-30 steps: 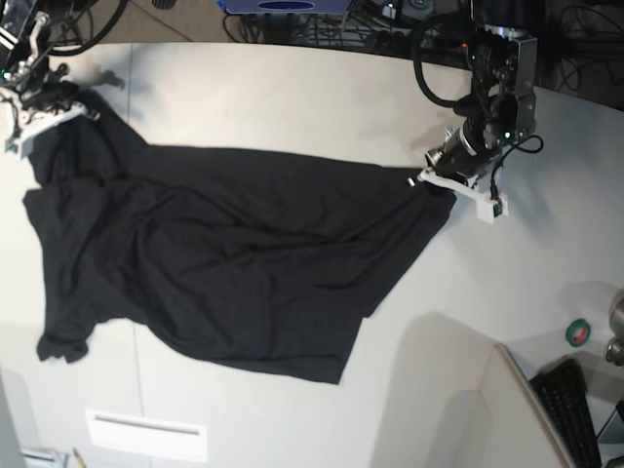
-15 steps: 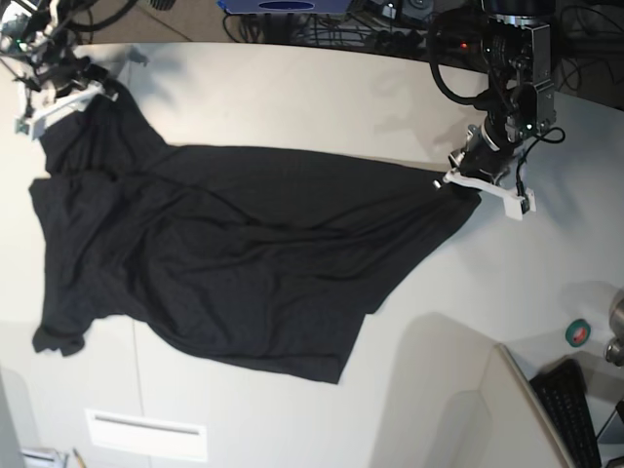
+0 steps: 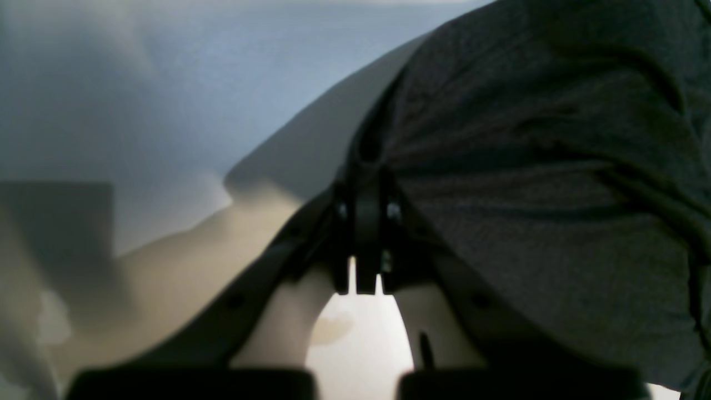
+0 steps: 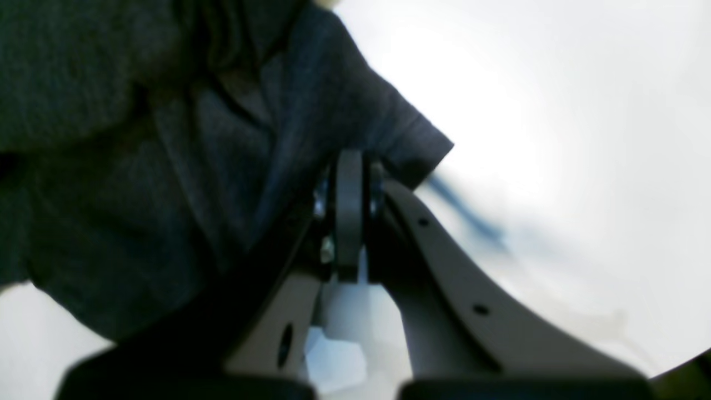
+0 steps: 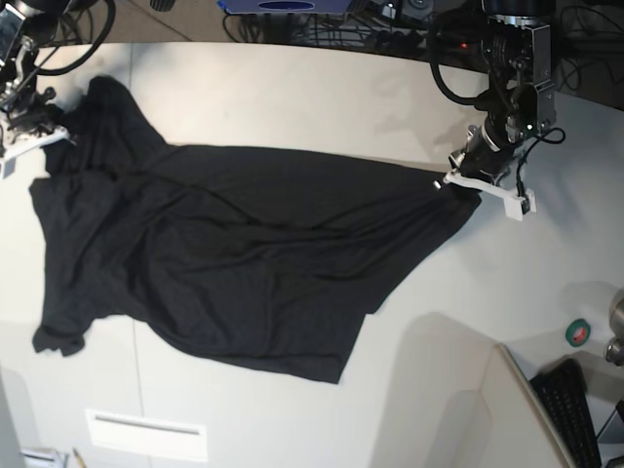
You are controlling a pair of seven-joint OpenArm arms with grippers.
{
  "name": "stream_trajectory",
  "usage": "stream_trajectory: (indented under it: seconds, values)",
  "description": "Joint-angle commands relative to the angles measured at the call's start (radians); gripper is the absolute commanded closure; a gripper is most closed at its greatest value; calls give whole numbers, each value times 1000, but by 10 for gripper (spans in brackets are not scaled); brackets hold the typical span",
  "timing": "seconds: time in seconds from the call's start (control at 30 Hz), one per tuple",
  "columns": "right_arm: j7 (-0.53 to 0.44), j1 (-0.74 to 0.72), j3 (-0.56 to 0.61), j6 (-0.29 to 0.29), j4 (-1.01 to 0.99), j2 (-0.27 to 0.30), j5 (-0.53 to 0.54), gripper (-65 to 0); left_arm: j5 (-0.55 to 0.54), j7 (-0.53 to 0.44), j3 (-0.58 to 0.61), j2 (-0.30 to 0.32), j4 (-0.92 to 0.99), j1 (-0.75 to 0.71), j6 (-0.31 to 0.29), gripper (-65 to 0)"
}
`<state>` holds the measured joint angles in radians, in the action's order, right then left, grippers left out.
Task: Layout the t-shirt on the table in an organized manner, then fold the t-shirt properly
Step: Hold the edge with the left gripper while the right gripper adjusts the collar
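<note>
The black t-shirt lies spread and wrinkled on the off-white table, plain black side up; no print shows. My left gripper is at the shirt's right corner and is shut on its edge. In the left wrist view the gripper pinches the cloth. My right gripper is at the shirt's far-left edge, low over the table. In the right wrist view the gripper is shut and empty over the cloth.
A small white rectangular plate lies near the front edge. A green tape roll and a keyboard sit at the lower right behind a raised white panel. Cables run along the far edge.
My right gripper has moved left and toward the front, and the shirt's far-left corner now bulges beside it. My left gripper first pulled the right corner rightward, then stayed still.
</note>
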<state>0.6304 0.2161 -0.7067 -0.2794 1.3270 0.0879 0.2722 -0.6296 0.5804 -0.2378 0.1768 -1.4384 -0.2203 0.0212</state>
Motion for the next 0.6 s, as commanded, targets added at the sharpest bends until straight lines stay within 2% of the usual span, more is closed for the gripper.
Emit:
stream_trajectory:
  seconds: [0.0,0.17,0.23,0.3,0.37,0.57]
  values:
    - [-16,-8,-15,-1,4,17,2,0,-2,-15,-4,10,-15,2,-8,0]
    - [-16,-7,-21,4,-57,31,0,0,-2,-15,-4,10,-15,2,-8,0]
    - [-14,27,-31,64,-37,28,0,0,-2,-15,-4,10,-15,2,-8,0]
    - [-14,76,-54,119,23,10,2,0,-2,-15,-4,10,-17,0,-8,0]
    - [-14,125,-64,125,81,-32,2,0,-2,-15,-4,10,-17,0,-8,0]
    - [-16,223,-66,125,242,-101,5,0,-3,-15,-4,8,-19,0,-8,0]
